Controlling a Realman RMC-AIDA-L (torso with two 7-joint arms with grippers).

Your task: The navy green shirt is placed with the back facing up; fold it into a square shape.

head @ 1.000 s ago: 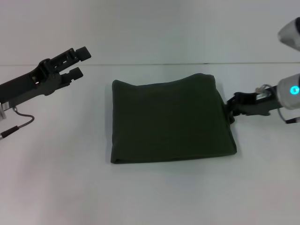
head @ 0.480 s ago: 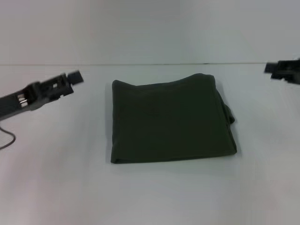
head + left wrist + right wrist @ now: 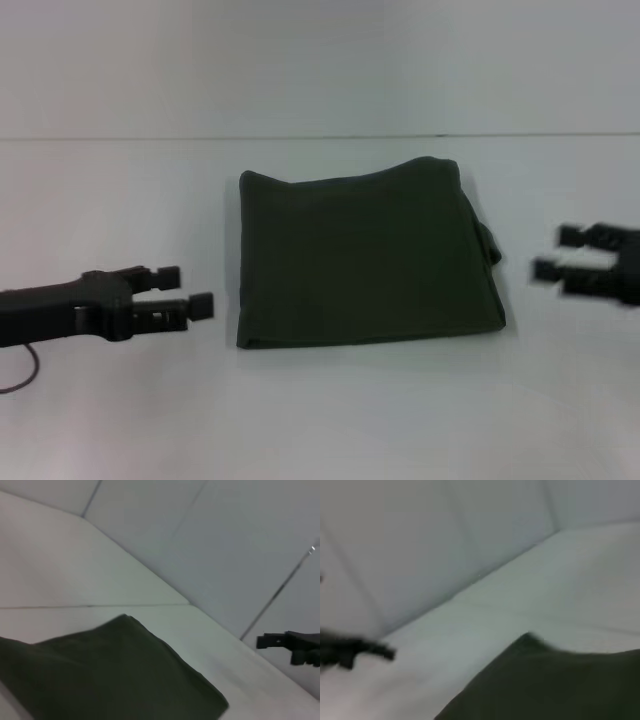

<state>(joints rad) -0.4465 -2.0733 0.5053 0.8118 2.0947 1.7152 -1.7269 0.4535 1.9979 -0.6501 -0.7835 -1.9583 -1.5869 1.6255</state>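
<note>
L gripper (image 3: 192, 290), black, low over the plain white surface (image 3: 330, 420); its two fingers (image 3: 201, 304) sit wide apart, holding nothing, tips aimed toward the shirt's near-left corner, just beside it but not touching.

Past those fingertips, centre: the navy green shirt (image 3: 365, 255), dark olive soft matte fabric, lies flat on the surface, folded into a rough square w/ a rounded fold along its left edge and a bit of loose cloth bunched out at the right edge. L wrist view shows the same shirt (image 3: 105, 675) close up, one corner pointing away, and the other arm's gripper (image 3: 292, 645) small and well apart beyond it.

R gripper (image 3: 560, 255), black, blurred, hangs off the shirt's right edge, near but apart; fingers (image 3: 547, 270) spread w/ a clear gap, empty, tips facing the shirt. R wrist view: shirt (image 3: 560, 685) in the foreground, L gripper (image 3: 355, 650) far off across the surface.
</note>
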